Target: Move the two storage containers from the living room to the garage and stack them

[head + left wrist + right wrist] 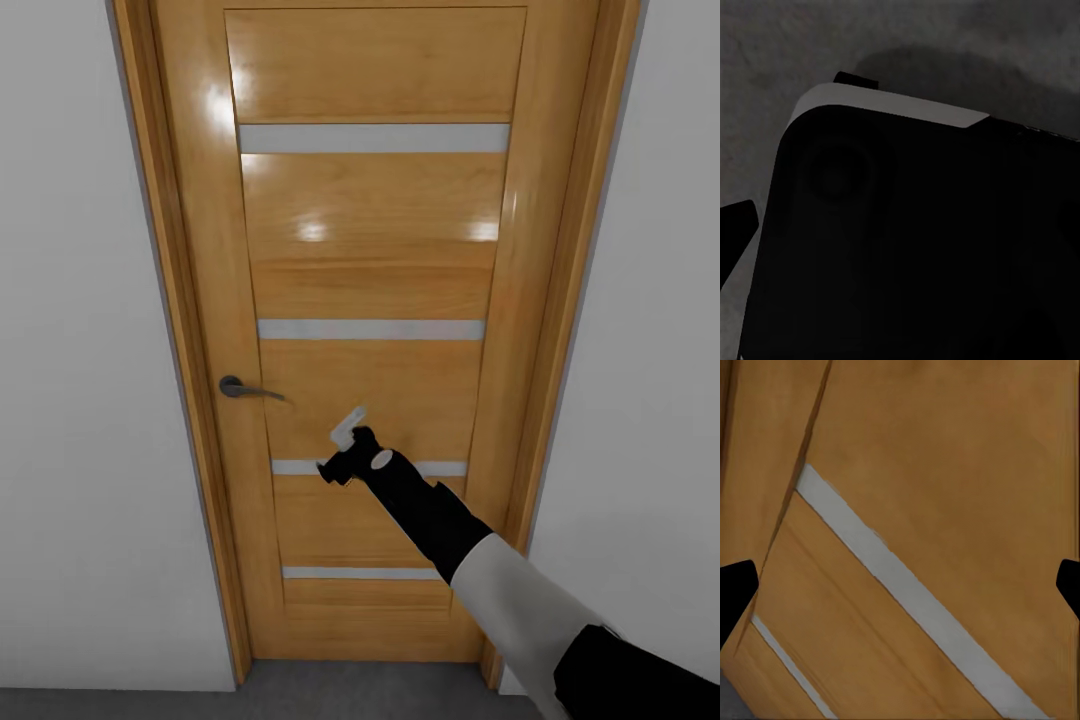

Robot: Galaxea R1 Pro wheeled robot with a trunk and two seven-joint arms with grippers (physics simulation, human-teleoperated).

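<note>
Right gripper is spread open, holding nothing, right up at the closed door; the handle sits up and to its left, lever running sideways. Left gripper's state: can't tell.

One door — one handle

Dark grey, rough concrete-like floor runs as a narrow strip along the foot of the view; the same mottled grey surface appears under the left wrist camera.
</note>
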